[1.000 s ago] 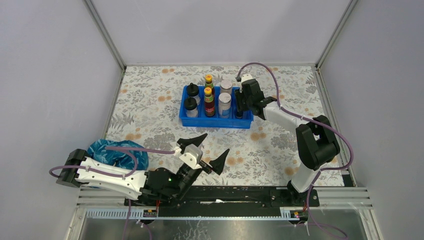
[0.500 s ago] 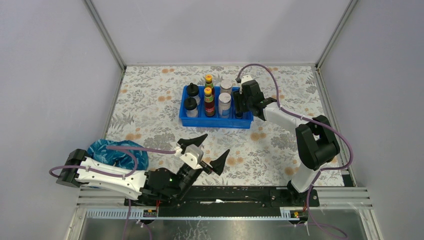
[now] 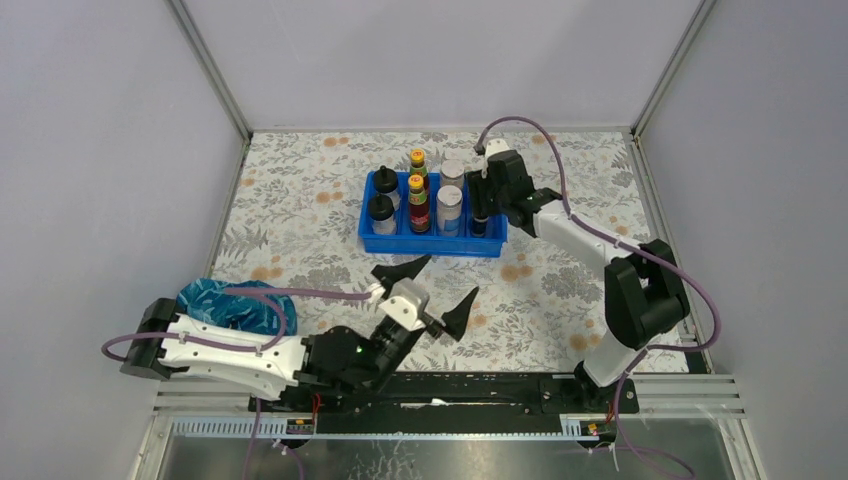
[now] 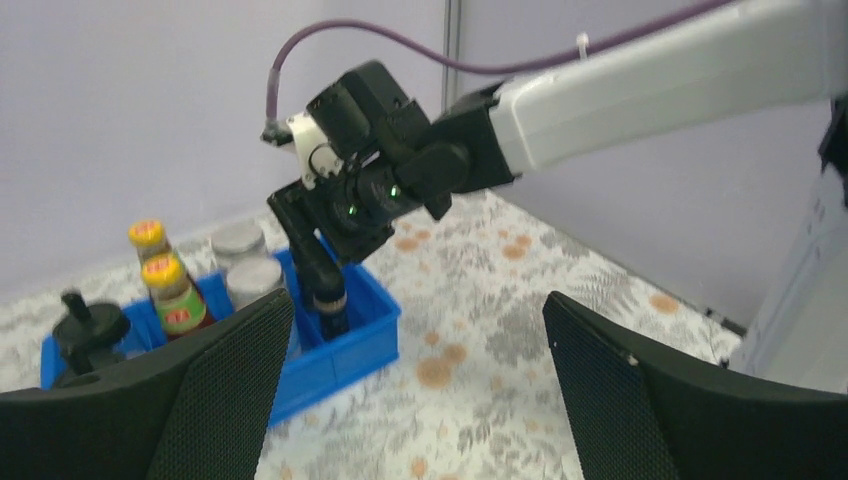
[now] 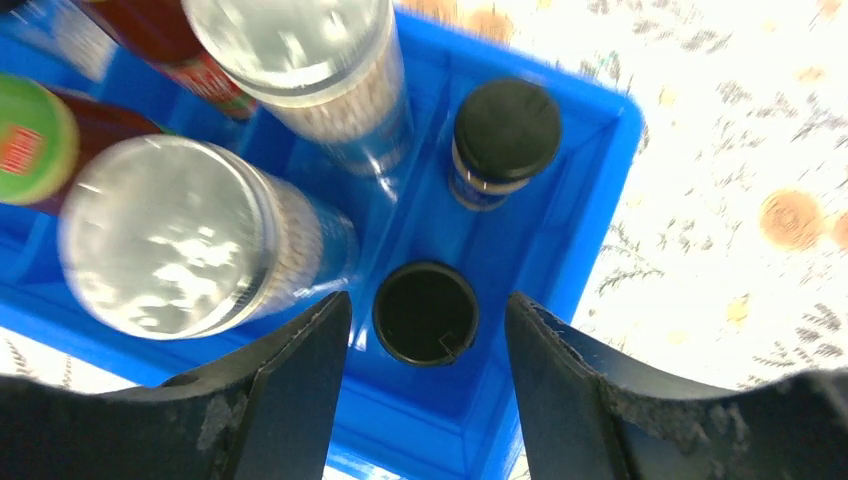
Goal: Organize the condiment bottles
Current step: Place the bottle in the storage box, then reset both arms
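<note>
R gripper hangs directly over a tiny dark glass bottle w/ a flat black cap. The bottle stands upright, long axis vertical, in line w/ the jaws' approach. It sits in the 3 o'clock column of the blue plastic tray; its twin shares that column. Jaws are apart, one either side of the cap, w/ a gap showing on both sides, so nothing is gripped.

The next move is probably straight up and clear, since all eight bottles look slotted:
- silver-lidded clear jars just at 9 o'clock of the tiny pair
- yellow-capped red-label bottles next
- black-domed clear ones at the tray's 9 o'clock end

R arm is far nearer. L gripper is well apart, at approx 6 o'clock of the tray, jaws spread wide, empty.

Vs 1 s ago: R jaws were closed in around that bottle and have now parted, wrist slightly raised. L arm has slid toward 3 o'clock.
</note>
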